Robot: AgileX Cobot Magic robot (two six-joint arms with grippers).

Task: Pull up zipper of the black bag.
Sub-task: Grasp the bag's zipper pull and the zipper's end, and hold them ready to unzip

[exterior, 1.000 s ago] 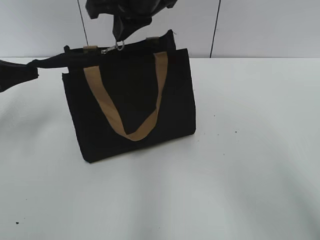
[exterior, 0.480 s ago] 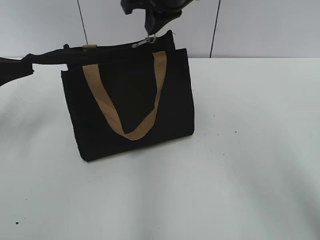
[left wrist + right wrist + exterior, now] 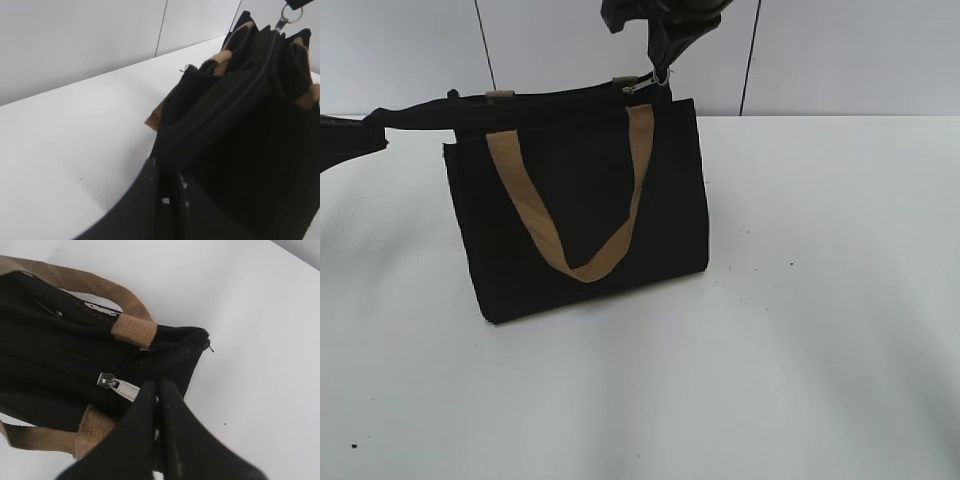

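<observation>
white table (image 3: 800, 330), bare and matte in the near ground of the exterior view. farther in, black bag (image 3: 578, 205), boxy fabric, upright on the table, left of centre; front panel facing the camera, tan handle (image 3: 570, 215) hanging down it in a v. at the bag's top left corner, left claw (image 3: 350, 135) reaching in from the left edge, pinched closed on a stretched strip of the black fabric; in the left wrist view, two dark fingers (image 3: 150, 200) pressed together around the bag's end seam. along the top edge, black zip line running toward the far right corner. near that right end, zipper (image 3: 633, 86), small silver pull tab, angled up to the right claw (image 3: 662, 68) descending from above. in the right wrist view, same zipper (image 3: 120, 386) lying just short of the bag's corner, between the two tan handle tabs; right claw (image 3: 157, 392) closed tight on the tab's outer end, fingers nearly touching. silver ring of the pull visible at the far end of the bag in the left wrist view. behind everything, pale wall panels (image 3: 840, 50) with thin dark seams.
</observation>
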